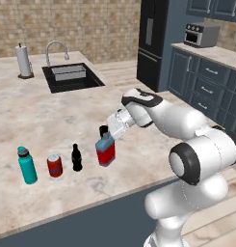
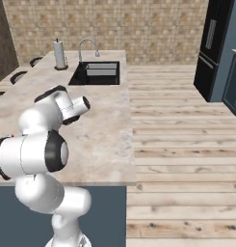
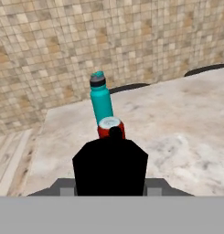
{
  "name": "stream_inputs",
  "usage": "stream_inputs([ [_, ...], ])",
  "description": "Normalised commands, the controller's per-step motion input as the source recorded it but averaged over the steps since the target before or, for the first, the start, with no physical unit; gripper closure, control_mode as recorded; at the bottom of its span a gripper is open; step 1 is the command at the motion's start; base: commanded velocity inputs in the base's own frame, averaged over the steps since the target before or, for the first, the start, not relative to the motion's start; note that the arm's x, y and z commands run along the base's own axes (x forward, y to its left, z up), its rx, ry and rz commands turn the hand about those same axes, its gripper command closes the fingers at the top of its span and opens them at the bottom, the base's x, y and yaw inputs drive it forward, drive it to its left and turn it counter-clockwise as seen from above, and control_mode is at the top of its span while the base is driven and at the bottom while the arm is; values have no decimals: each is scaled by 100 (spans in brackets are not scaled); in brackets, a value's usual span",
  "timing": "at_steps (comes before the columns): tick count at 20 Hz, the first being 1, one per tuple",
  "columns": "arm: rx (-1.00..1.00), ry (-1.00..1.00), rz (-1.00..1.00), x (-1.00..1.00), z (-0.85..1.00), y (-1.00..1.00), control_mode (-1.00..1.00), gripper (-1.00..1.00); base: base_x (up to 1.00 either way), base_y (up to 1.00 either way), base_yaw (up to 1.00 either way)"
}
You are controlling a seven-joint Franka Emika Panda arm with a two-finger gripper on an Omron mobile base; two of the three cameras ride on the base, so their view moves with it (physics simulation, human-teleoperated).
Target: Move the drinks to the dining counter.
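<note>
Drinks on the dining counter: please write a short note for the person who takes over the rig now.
Claw: shut on the blue bottle, which stands on or just above the dining counter.
Teal bottle, red can and black bottle: upright in a row on the counter, left of the blue bottle.
Done: three drinks placed.
Left: release the blue bottle, withdraw.

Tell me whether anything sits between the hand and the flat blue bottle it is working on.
Nothing visible does. The hand is right at the flat blue bottle, which stands on the dining counter. The black bottle, red can and teal bottle line up beyond it, to its side.
</note>
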Motion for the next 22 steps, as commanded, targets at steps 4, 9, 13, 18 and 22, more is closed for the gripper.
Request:
stream_inputs([
  [4,0,2,-2,31,-13,11,-100,100,0,0,0],
  [9,0,6,-1,27,-28,14,-100,100,0,0,0],
  [13,0,3,-1,22,-27,7,-100,100,0,0,0],
  [18,0,0,-2,32,-16,4,-100,100,0,0,0],
  [22,0,0,-1,19,-21,12,-100,100,0,0,0],
])
